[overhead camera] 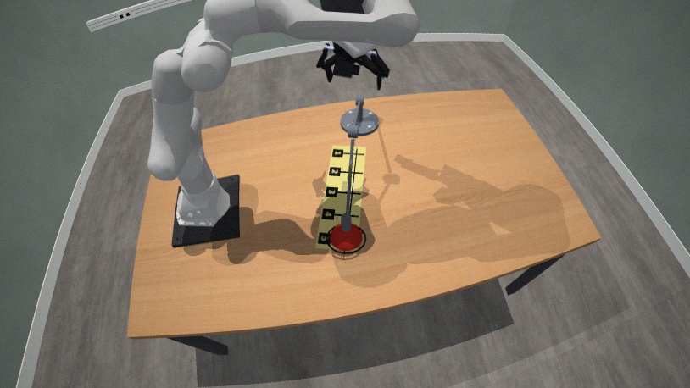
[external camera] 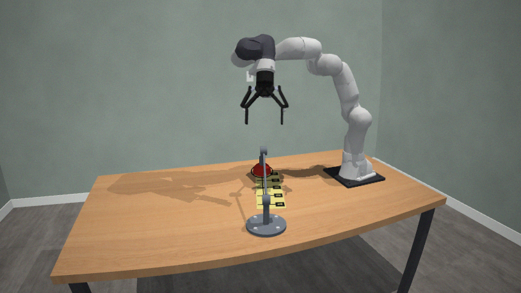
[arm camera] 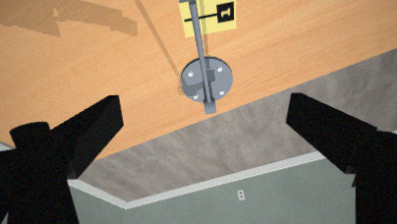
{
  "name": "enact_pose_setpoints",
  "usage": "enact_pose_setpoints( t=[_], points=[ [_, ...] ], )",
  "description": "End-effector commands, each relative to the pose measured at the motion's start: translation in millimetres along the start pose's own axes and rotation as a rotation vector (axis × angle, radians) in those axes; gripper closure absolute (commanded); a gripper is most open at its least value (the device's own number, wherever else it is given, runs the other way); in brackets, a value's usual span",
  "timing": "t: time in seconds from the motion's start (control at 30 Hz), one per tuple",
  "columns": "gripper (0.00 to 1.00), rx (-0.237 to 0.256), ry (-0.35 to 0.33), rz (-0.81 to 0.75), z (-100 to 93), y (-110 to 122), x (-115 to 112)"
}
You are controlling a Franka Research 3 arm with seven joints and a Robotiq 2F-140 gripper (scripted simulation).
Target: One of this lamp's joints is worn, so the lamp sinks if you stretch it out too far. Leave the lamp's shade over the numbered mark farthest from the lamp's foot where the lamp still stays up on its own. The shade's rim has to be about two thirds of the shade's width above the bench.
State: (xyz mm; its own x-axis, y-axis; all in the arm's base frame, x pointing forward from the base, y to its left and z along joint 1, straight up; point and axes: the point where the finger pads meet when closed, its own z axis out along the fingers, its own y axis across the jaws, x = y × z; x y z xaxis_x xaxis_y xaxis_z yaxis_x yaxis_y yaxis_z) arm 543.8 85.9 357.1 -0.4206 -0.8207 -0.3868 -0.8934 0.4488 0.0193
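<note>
The counter (overhead camera: 269, 289) fills the top view's middle; the robot arm (overhead camera: 173, 140) stands at left. The lamp (overhead camera: 350, 183) runs from its foot (overhead camera: 367, 117), upper centre, down to the red shade (overhead camera: 346, 237) at mark 5, seemingly sunk low. The pincer (overhead camera: 353, 77) hangs released and empty above the foot, far from the shade; nothing blocks the way.

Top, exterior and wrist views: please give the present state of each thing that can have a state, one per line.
Black two-finger tool: open, holding nothing, high above the bench.
Grey jointed lamp arm: stretched out along the yellow numbered strip.
Red round lamp shade: low, at the strip's end farthest from the foot.
Grey round lamp foot: flat on the wooden bench.
</note>
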Motion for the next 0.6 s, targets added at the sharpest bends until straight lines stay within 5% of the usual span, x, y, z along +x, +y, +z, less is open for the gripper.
enact_pose_setpoints(
  t=[0.0,0.57],
  points=[
    [0.0,0.001,0.197,-0.054,0.7,0.4,0.4],
    [0.0,-0.003,0.197,-0.115,-0.1,0.0,0.0]
  ],
)
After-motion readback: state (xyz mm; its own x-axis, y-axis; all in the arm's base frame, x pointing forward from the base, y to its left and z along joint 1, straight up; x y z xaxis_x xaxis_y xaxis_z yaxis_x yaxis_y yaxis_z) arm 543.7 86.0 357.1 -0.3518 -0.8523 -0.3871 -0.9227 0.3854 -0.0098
